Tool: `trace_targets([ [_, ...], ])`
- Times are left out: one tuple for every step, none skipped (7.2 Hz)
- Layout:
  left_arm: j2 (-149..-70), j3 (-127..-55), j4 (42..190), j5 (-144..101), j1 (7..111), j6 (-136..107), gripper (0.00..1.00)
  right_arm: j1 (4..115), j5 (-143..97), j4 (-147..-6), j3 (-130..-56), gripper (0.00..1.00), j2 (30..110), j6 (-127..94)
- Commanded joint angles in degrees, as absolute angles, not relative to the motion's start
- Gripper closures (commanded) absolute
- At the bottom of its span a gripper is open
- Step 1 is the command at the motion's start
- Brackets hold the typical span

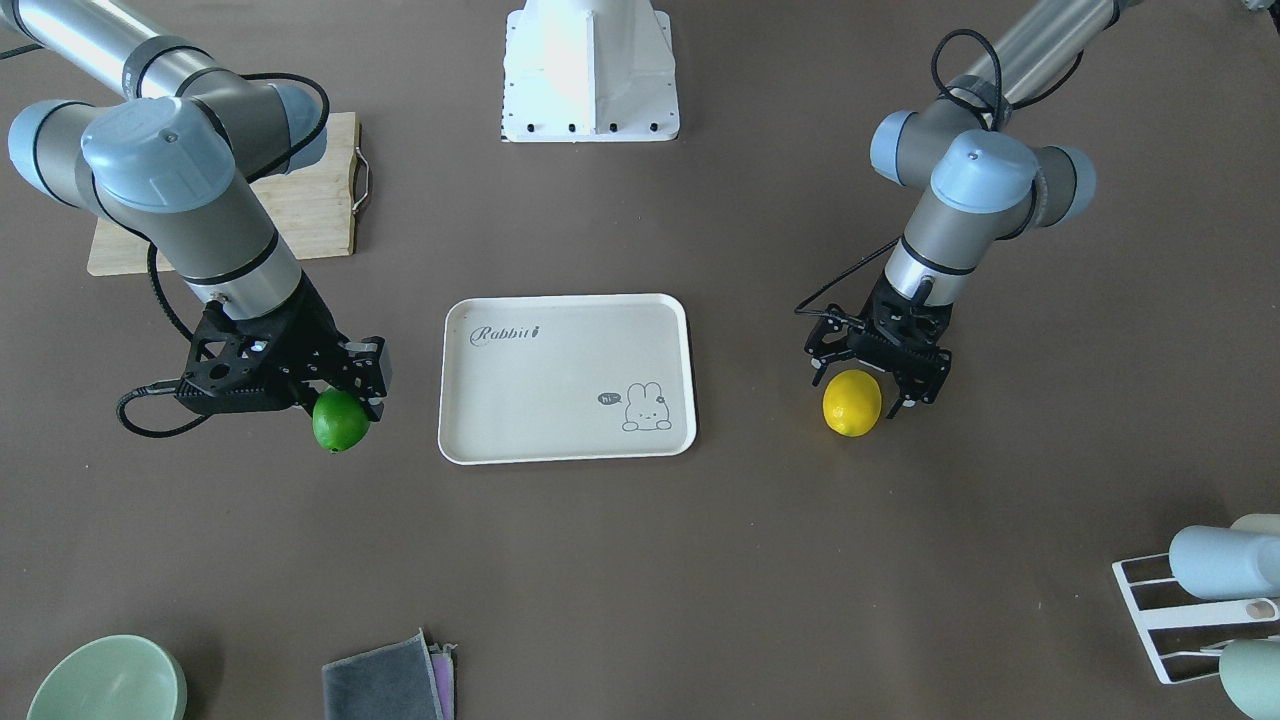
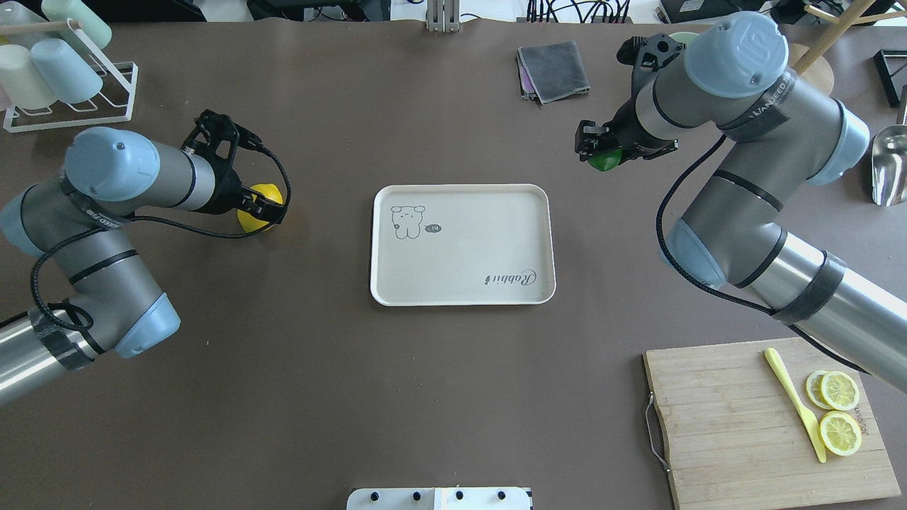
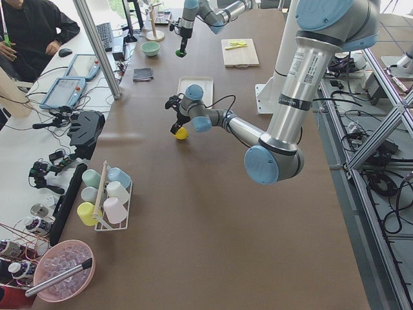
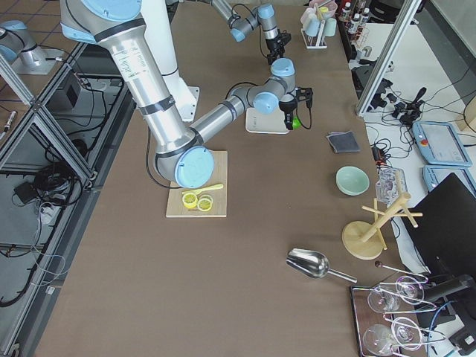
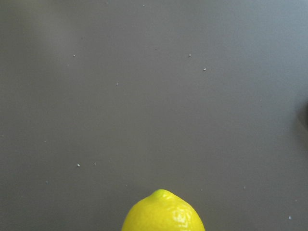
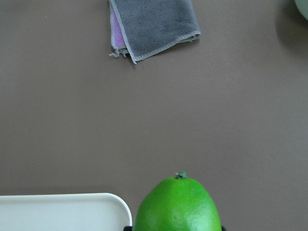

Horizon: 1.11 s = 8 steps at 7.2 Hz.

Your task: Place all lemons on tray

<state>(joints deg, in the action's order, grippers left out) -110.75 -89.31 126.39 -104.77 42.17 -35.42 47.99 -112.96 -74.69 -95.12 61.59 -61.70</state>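
Sitting between the two lemons, the tray point(image 1: 560, 375) is lying flat at the middle of the table point(image 1: 640, 560) with nothing on it, its "Rabbit" lettering and bunny drawing showing.

The green lemon point(image 1: 340, 420) is hanging just off the tray's short side on the robot's right, near the corner on the operators' side. The right wrist view is showing it clear of the rim and not over the tray. The right gripper point(image 1: 340, 407) is clamping this fruit between its fingers and appears to be holding it off the table.

The yellow lemon point(image 1: 852, 402) is resting on the table on the robot's left, apart from the tray's other short side. The left gripper point(image 1: 860, 390) is reaching down over it with a finger on either side. Those fingers are open and not pressing on the fruit.

Farther out, a wooden cutting board point(image 2: 716, 425) is lying near the robot's right, carrying lemon slices point(image 2: 840, 411) and a yellow knife point(image 2: 793, 404). A folded grey cloth point(image 2: 553, 69) and a pale green bowl point(image 1: 105, 685) are lying at the operators' edge. A white rack of cups point(image 2: 64, 92) is standing at the far corner on the robot's left.
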Motion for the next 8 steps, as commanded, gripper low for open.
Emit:
trace_targets([
  [-111.1,-88.3,126.4,-104.7,42.1,-35.4,0.02,48.0,-112.9,-74.7,-95.4,1.0,61.7,-61.8],
  [-111.2,-87.6,126.5,-104.7,42.0,-35.5,0.02,48.0,-112.9,-74.7,-95.4,1.0,61.7,-61.7],
  [-111.2,-87.5,126.5,-104.7,41.9,-35.6,0.02,48.0,-112.9,-74.7,-95.4,1.0,61.7,-61.7],
  [-111.2,-86.9,126.6,-104.7,41.9,-35.7,0.02,48.1,-112.9,-74.7,-95.4,1.0,61.7,-61.7],
  [-111.2,-86.5,127.0,-104.7,41.8,-35.7,0.02,48.0,-112.9,-74.7,-95.8,1.0,61.7,-61.7],
  [-111.5,-86.0,127.0,-104.7,41.8,-35.9,0.02,48.0,-112.9,-74.7,-95.8,1.0,61.8,-61.7],
  [-111.5,-86.0,127.0,-104.8,41.4,-36.2,0.14,48.0,-112.9,-74.6,-95.9,1.0,61.8,-61.7],
  [-111.4,-86.6,127.8,-104.8,41.2,-38.0,0.78,48.0,-112.9,-74.7,-95.9,1.0,61.7,-61.7],
])
